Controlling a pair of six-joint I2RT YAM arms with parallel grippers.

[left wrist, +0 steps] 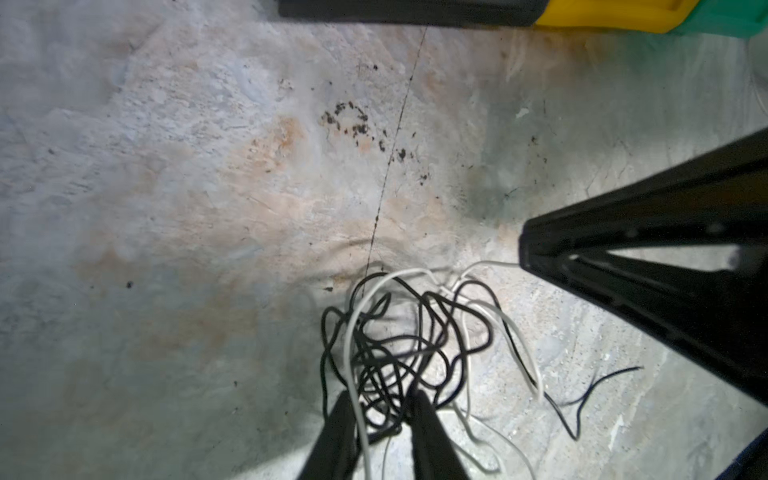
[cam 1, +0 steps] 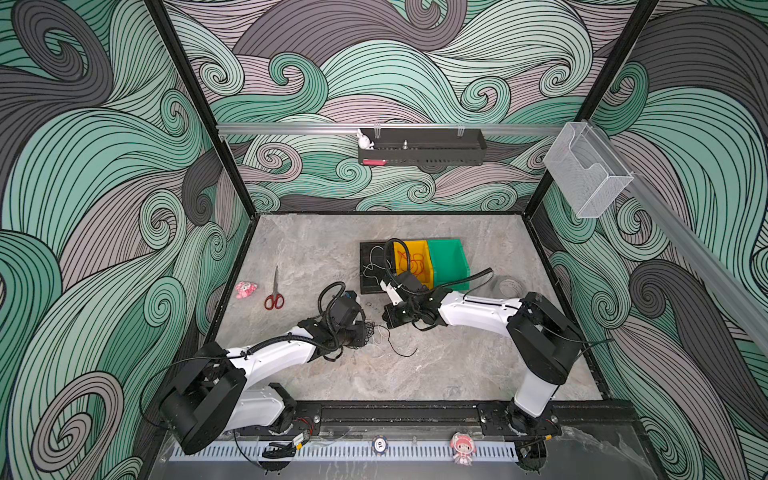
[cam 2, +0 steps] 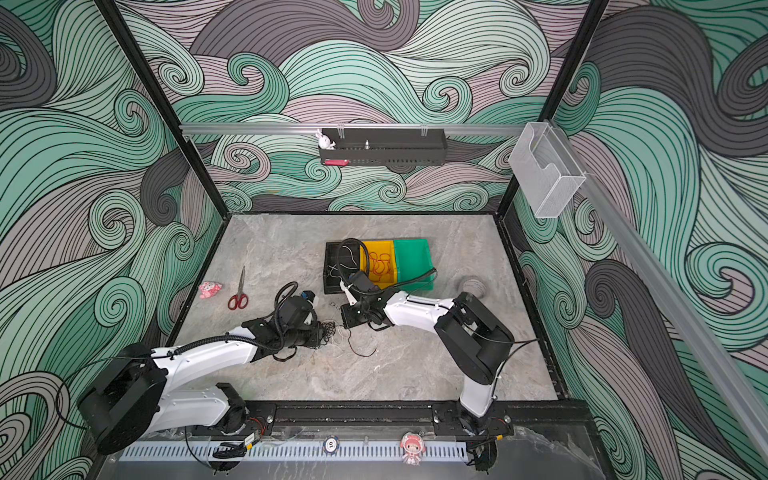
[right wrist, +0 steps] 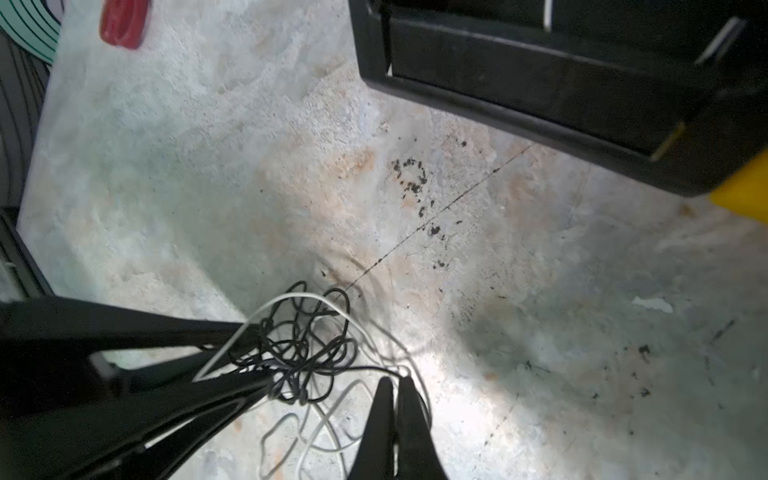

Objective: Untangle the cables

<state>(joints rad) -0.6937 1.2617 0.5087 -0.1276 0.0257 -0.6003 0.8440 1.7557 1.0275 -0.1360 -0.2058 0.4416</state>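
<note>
On the desk [cam 1: 457,365] between the arms a black-and-white tangle [left wrist: 395,345] awaits separating: left gripper [left wrist: 380,411] jaws clamp its bulk, right gripper [right wrist: 397,386] jaws pinch one white strand [right wrist: 365,369]. Red cables [cam 1: 415,259] already lie in the yellow bin [cam 1: 429,270].

White links [cam 1: 278,360] and black joints [cam 1: 540,334] are fitted with black corrugated hoses [cam 1: 473,277]; left end effector [left wrist: 380,395] and right end effector [right wrist: 396,380] are black.
</note>
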